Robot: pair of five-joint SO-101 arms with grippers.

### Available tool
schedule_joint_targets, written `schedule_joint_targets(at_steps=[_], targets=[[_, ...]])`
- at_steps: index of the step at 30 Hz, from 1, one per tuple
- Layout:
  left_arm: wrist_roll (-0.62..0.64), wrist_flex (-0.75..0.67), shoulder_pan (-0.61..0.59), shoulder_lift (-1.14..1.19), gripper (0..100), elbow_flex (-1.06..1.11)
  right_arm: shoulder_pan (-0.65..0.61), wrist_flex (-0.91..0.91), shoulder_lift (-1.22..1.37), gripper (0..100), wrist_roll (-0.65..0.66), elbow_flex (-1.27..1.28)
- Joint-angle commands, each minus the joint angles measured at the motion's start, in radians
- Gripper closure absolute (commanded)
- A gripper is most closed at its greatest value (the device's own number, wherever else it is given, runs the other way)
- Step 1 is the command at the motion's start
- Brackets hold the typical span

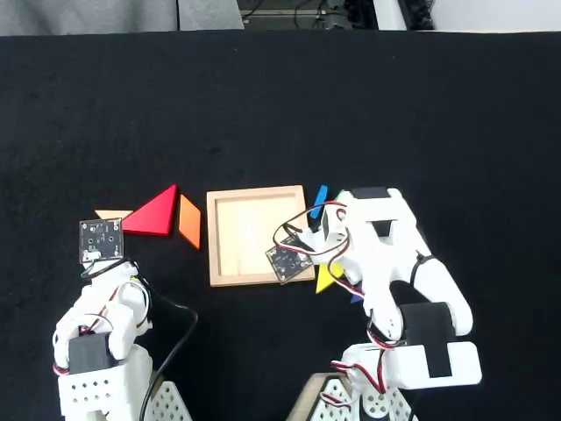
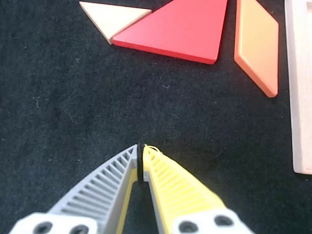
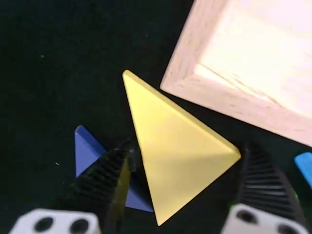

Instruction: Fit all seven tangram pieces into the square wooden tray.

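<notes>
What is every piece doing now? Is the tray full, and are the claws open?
wooden tray, empty
left gripper, shut, holding nothing
right gripper, open, straddling the yellow triangle
yellow triangle, outside tray, overlapping blue triangle
red triangle, flat, outside tray
orange piece, flat, outside tray

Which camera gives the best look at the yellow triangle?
The right wrist view: the yellow triangle lies close up inside the open right gripper. The high view shows a small corner under the arm. The left wrist view faces the red triangle instead.

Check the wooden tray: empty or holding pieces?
Empty where visible: tray floor is bare wood; red triangle and yellow triangle lie outside it.
</notes>
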Motion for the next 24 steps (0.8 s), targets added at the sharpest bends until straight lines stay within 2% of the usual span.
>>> schedule_joint_targets(at_steps=[1,6,12,19,21,24], targets=[[0.006,-0.002,-0.012,-0.003,97,0.012,-0.032,-0.028,-0.005,72.5,-0.011,0.01],[0.006,0.0,-0.012,-0.003,97,0.012,-0.026,-0.04,-0.005,88.5,-0.015,0.021],[0.006,0.0,-0.012,-0.003,97,0.012,-0.009,-0.035,-0.035,84.1,-0.068,0.01],[0.006,0.0,-0.012,-0.003,97,0.012,-0.029,0.138,-0.351,81.8,-0.117,0.004],[0.006,0.0,-0.012,-0.003,97,0.012,-0.071,0.192,-0.447,81.8,-0.212,0.004],[0.006,0.0,-0.012,-0.003,97,0.012,-0.15,0.186,-0.575,81.8,-0.468,-0.002]])
